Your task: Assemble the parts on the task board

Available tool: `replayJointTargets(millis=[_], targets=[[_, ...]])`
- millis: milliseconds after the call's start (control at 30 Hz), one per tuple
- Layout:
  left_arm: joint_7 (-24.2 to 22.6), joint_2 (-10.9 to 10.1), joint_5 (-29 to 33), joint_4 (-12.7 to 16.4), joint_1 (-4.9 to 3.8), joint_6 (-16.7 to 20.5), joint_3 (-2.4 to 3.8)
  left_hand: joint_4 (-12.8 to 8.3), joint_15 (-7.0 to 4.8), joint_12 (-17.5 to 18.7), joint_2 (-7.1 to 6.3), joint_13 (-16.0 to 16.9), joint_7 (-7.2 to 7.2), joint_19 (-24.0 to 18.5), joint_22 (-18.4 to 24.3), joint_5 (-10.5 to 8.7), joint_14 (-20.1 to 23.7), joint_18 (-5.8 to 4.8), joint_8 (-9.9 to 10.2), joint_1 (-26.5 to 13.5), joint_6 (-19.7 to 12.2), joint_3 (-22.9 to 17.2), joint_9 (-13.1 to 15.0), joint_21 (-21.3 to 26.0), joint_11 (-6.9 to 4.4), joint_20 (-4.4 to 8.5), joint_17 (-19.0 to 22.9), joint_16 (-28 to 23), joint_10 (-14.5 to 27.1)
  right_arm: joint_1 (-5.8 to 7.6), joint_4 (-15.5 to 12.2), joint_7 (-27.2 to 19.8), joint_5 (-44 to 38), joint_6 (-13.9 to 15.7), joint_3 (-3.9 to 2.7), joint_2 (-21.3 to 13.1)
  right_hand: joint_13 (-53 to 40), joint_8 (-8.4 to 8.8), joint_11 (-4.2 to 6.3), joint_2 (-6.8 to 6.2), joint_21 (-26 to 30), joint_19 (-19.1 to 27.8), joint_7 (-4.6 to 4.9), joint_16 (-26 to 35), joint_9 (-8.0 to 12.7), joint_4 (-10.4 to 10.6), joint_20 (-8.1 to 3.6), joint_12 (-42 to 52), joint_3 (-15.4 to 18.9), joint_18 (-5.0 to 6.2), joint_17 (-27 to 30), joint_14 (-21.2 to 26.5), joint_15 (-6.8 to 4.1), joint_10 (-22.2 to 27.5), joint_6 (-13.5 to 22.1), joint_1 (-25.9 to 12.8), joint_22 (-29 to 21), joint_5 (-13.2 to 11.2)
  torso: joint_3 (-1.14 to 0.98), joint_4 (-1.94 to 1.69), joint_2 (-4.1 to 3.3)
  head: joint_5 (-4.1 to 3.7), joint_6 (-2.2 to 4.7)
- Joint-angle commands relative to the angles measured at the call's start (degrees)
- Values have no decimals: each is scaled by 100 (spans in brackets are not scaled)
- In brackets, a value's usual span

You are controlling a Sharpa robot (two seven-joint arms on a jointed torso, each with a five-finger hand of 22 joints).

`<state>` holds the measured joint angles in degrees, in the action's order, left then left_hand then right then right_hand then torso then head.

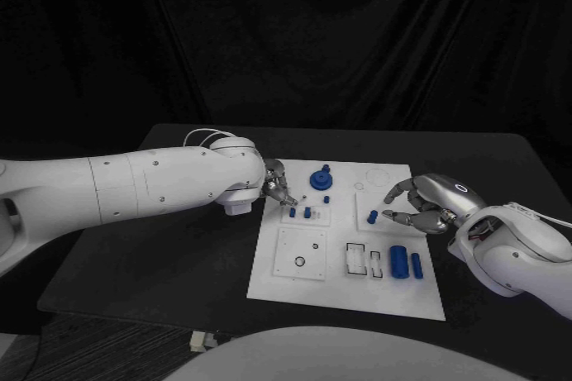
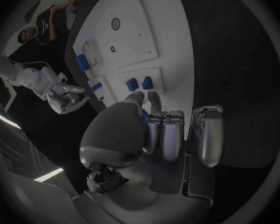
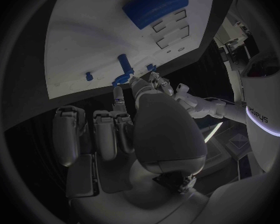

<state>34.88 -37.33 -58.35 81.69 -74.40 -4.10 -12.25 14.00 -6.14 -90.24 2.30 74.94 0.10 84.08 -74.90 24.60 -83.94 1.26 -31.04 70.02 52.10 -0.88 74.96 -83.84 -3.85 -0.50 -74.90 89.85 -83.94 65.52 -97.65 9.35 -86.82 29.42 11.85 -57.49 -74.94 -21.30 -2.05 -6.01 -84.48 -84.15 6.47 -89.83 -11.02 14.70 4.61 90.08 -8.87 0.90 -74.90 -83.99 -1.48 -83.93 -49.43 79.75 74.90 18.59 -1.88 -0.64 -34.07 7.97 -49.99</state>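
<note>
board mid-counter | left hand at board's far-left edge, fingers by small blue pegs | right hand over right edge, fingers curled, hold unclear | blue pegs near-right

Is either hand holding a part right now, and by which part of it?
It cannot be told. The left hand has its fingertips by the small blue pegs on the white task board; the right hand curls over a small blue piece.
</note>
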Motion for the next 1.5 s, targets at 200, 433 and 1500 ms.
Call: replayJointTargets(millis=[200, 433, 1500], targets=[[-993, -279, -912, 411, -333, 1198, 10, -41, 7, 24, -211, 1506, 50, 312, -1337, -291, -606, 5, 483, 712, -209, -715, -231, -38, 45, 15, -1510, 15, -606, -14, -30, 62, -12, 30, -3, -38, -1506, 17, 30, 5, 18, -273, -10, -17, -8, -7, -39, -8, -27, 71, -1510, -601, -56, -607, -43, 21, 1294, 26, 1, 3, -2, -62, -1], [-2660, -393, -1572, 508, -740, 1625, 10, 53, 601, 3388, -850, -565, 750, -1090, -830, -1264, 1704, 277, 2663, 1446, -919, -1760, -2838, 1747, 709, -436, 455, -2856, 2578, -13, -90, -59, 7, 235, -3, -99, -1506, 15, 30, 2, 4, -281, -8, -17, -10, 8, -39, -8, -18, 67, -1510, -601, -56, -607, -50, -2, 1299, 17, -2, 6, 9, -53, -1], [-4490, 390, -5426, -620, -182, 2167, 7, 200, 287, 7441, -1170, -6299, -243, 23, -1131, -2171, 408, 158, 2587, 1365, -216, -1386, -6062, 654, 151, -320, 1449, -2338, 4169, -14, -254, -504, 163, 726, -3, -193, -1506, 12, 53, -18, -91, -340, -37, -17, -30, 131, -58, -8, 92, 40, -1510, -601, -75, -607, -128, -140, 1338, -683, -1, 0, -7, -170, -1]])
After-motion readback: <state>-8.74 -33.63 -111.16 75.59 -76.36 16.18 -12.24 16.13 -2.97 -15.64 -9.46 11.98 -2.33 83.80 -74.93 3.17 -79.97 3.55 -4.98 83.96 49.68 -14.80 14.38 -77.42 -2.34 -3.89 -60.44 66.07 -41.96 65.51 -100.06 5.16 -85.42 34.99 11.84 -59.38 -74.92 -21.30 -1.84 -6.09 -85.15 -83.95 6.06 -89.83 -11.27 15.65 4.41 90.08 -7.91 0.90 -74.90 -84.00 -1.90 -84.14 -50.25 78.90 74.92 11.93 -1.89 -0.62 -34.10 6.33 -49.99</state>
